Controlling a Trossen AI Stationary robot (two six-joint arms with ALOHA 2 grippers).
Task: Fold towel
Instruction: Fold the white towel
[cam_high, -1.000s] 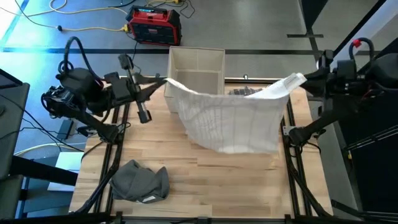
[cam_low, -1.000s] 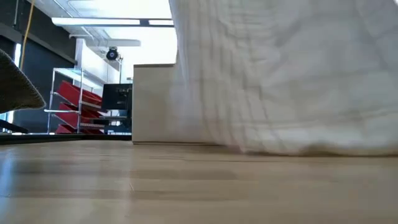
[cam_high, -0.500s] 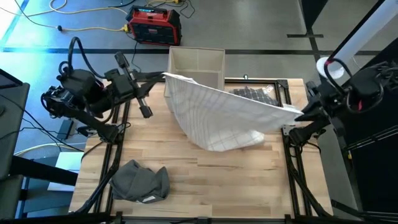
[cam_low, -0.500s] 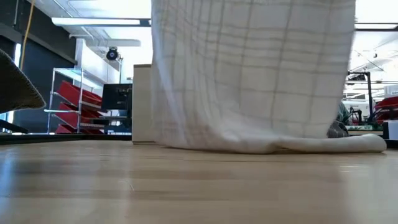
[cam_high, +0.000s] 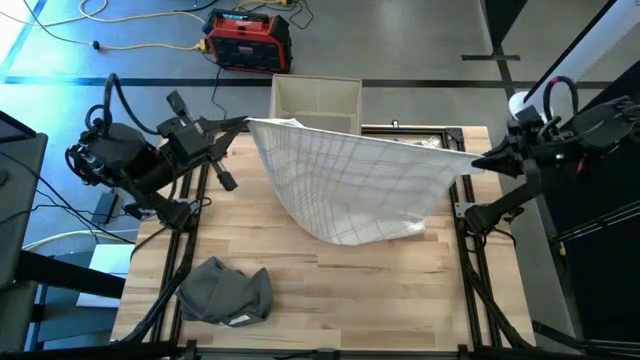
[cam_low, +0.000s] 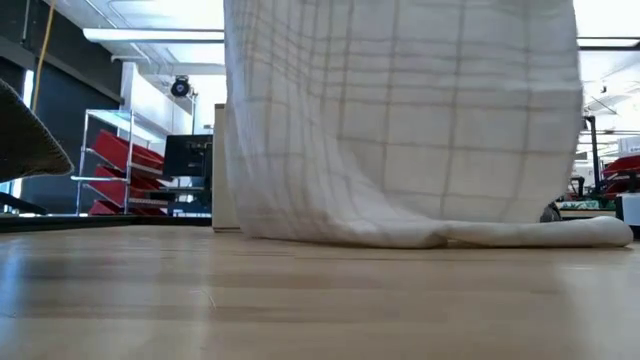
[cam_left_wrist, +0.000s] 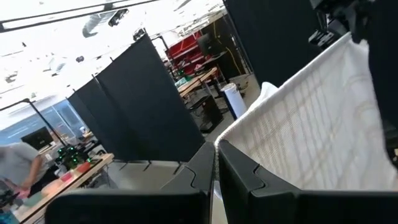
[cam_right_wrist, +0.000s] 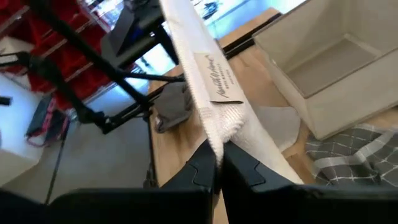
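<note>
A white towel with a faint grey check hangs stretched between my two grippers, above the middle and far part of the table. My left gripper is shut on its left top corner, near the beige box. My right gripper is shut on its right top corner at the table's right edge. The towel's lower edge rests bunched on the tabletop in the low view. In the right wrist view a sewn label shows on the towel's hem. My left gripper pinches the towel's left top corner between its two fingers, coming level from the table's left. The towel runs away from the fingers, drawn fairly taut. My right gripper pinches the towel's right top corner at the hem between its two fingers, coming from the table's right. The cloth hangs below, its bottom on the table.
A beige open box stands at the far edge behind the towel. A crumpled grey cloth lies at the near left. A dark checked cloth lies by the box. A red case sits on the floor beyond.
Both grippers have moved apart: the left one toward the table's left and far edge, the right one toward the near side and then partly back. The towel, first hanging sagging and bunched, has spread out wider and is drawn tauter along its top edge; its bottom stays on the table.
</note>
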